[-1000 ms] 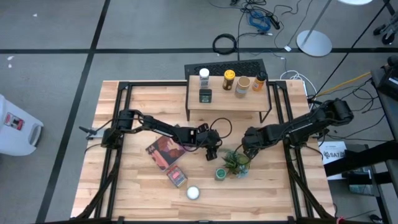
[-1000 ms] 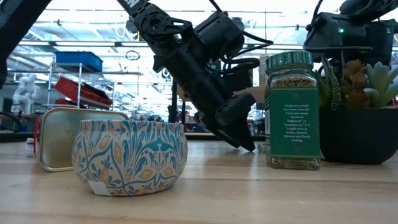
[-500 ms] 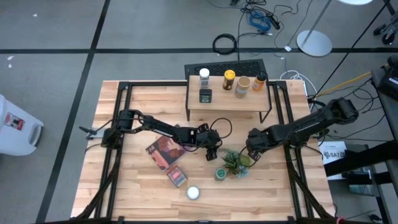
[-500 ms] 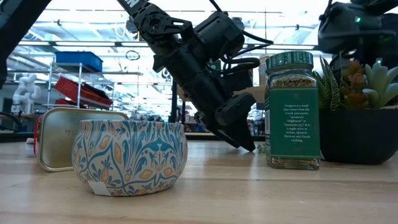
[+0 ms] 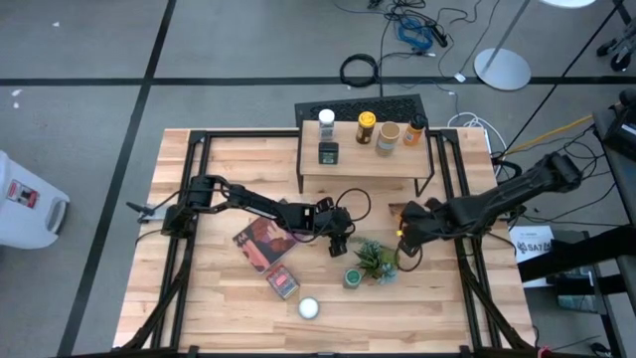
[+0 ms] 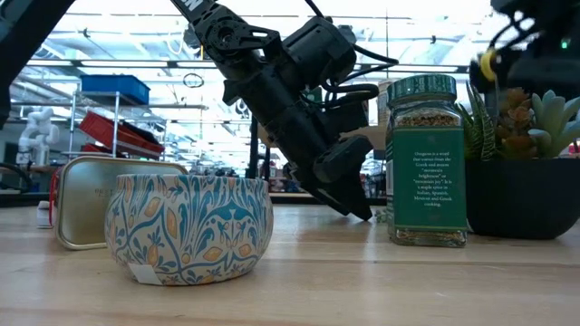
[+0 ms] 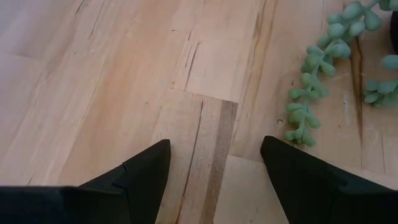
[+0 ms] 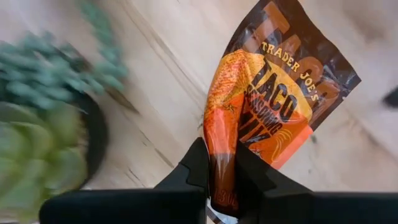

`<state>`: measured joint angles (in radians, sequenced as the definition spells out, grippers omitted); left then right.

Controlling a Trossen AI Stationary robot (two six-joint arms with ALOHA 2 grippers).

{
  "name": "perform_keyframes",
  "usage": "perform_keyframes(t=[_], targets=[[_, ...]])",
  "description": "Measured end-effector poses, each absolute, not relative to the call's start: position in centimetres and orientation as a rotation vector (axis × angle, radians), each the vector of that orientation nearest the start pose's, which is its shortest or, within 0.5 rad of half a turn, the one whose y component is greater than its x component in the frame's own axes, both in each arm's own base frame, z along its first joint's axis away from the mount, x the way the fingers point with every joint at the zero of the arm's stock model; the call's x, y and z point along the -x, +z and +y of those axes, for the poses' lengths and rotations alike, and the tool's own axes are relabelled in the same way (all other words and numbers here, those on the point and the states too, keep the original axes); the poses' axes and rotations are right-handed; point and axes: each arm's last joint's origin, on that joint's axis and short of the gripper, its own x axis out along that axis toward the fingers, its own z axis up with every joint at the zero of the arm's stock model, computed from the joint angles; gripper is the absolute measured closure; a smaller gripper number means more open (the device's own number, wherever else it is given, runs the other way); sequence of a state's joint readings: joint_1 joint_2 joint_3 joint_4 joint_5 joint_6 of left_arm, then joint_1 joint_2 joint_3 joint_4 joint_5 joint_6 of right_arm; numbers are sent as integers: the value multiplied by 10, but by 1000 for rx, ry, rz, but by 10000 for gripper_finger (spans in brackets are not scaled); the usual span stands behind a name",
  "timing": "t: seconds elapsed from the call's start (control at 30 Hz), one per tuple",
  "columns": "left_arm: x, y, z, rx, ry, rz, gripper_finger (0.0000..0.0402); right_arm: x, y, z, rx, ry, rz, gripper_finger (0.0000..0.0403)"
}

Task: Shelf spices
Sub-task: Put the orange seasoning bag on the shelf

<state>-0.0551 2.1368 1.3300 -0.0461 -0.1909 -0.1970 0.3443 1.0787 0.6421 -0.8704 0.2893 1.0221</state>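
The right gripper (image 8: pixel 219 171) pinches the orange packet (image 8: pixel 270 99) by one edge, just beside the plant (image 5: pixel 376 257), so it hangs free for carrying to the shelf (image 5: pixel 363 159). The left gripper (image 7: pixel 214 174) waits open, low over bare table (image 7: pixel 112 81).

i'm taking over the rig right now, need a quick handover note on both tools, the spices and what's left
Right tool: shut on the orange taco packet, lifted beside the potted plant.
Left tool: open, empty, low over the table left of the plant.
Done: five spices stand on the shelf.
Left: shelve the packet, then the green-lid jar.
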Motion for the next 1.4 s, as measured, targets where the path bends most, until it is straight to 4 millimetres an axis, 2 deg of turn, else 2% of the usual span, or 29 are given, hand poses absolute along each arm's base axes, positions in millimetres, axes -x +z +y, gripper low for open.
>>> perform_keyframes(t=[0.23, 0.47, 0.97, 1.13, 1.4], targets=[[-437, 119, -18, 78, 226, 824, 133, -164, 226, 57, -371, -517, 953, 376], [-440, 121, -18, 84, 229, 791, 133, -168, 250, 61, -183, -551, 771, 376], [-441, 122, -18, 85, 234, 770, 133, -168, 266, 49, 210, -926, 408, 376], [-441, 122, -18, 85, 234, 770, 133, -169, 263, 41, 293, -1050, 354, 375], [-441, 122, -18, 84, 234, 770, 133, -158, 215, 24, 289, -1184, 303, 375]])
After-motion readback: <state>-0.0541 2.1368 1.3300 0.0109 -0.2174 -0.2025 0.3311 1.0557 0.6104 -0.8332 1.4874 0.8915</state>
